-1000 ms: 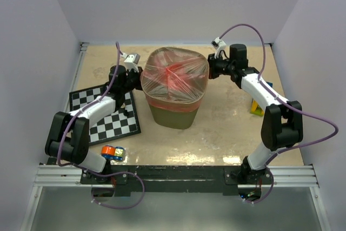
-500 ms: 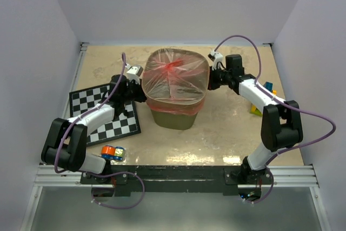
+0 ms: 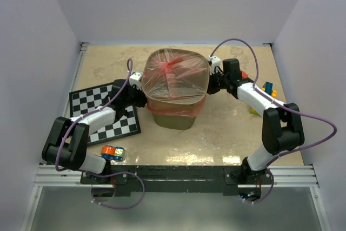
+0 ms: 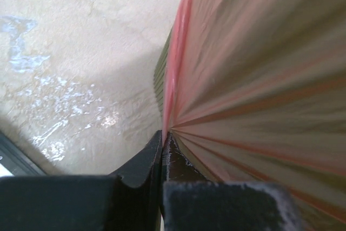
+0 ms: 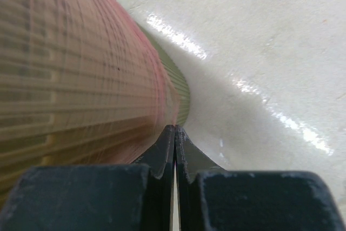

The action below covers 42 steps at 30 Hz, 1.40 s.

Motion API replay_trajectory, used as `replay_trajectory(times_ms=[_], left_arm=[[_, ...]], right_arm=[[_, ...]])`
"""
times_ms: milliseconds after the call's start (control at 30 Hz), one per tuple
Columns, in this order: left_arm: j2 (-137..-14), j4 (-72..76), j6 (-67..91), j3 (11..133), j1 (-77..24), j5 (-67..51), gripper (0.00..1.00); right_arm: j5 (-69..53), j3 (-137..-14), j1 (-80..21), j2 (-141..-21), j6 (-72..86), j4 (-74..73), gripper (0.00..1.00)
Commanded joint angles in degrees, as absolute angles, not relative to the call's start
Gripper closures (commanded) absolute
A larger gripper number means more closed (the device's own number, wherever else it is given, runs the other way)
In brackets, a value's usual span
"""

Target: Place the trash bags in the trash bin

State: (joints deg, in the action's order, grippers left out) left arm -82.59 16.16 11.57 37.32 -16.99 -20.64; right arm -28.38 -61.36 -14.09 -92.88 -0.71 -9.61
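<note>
The olive-green mesh trash bin (image 3: pixel 175 116) stands mid-table. A translucent red-pink trash bag (image 3: pixel 175 77) is stretched over its mouth and pulled down its upper sides. My left gripper (image 3: pixel 139 91) is at the bin's left side, shut on the bag's edge; in the left wrist view the film (image 4: pixel 259 79) fans out from the closed tips (image 4: pixel 162 135). My right gripper (image 3: pixel 210 84) is at the bin's right side, shut on the bag's edge; in the right wrist view the film (image 5: pixel 81 90) lies over the mesh beside the closed tips (image 5: pixel 174 129).
A black-and-white checkerboard mat (image 3: pixel 105 113) lies left of the bin under my left arm. An orange-and-blue toy (image 3: pixel 112 153) sits near the front left. Yellow and blue blocks (image 3: pixel 263 97) lie at the right behind my right arm. White walls enclose the table.
Both grippers have moved down along the bin's sides, pulling the bag's edge lower over the rim. The bag now sits flatter across the mouth.
</note>
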Motion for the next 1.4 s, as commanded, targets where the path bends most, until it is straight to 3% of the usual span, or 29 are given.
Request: replay_trajectory(times_ms=[0,567,733,1133,1167,1300,1367], left_arm=[[-82.79,17.67,7.21,35.33,-16.43,-14.94,1.0],[-81.91,10.82,5.01,37.88,-13.63,-12.4,1.0],[-86.48,3.26,3.08,40.6,-12.75,-10.73,1.0],[-83.77,8.17,2.37,39.02,-12.31,-11.33,1.0],[-82.37,9.13,2.81,39.11,-12.13,-12.29,1.0],[-75.08,9.15,5.09,41.65,-11.51,-16.0,0.73],[-72.7,4.42,6.06,44.63,-10.9,-15.38,0.64]], right_arm=[[-20.66,-60.3,-13.8,-91.76,-6.23,-9.4,1.0],[-11.96,-58.54,-12.83,-89.47,-16.32,-15.28,1.0],[-7.48,-55.03,-12.48,-89.65,-20.74,-13.81,1.0],[-5.36,-54.04,-12.22,-88.68,-24.08,-12.21,1.0],[-5.45,-55.53,-12.13,-88.25,-23.73,-13.7,0.99],[-6.59,-64.4,-9.24,-85.88,-20.84,-21.51,0.7],[-9.29,-70.89,-7.83,-83.95,-20.74,-26.52,0.62]])
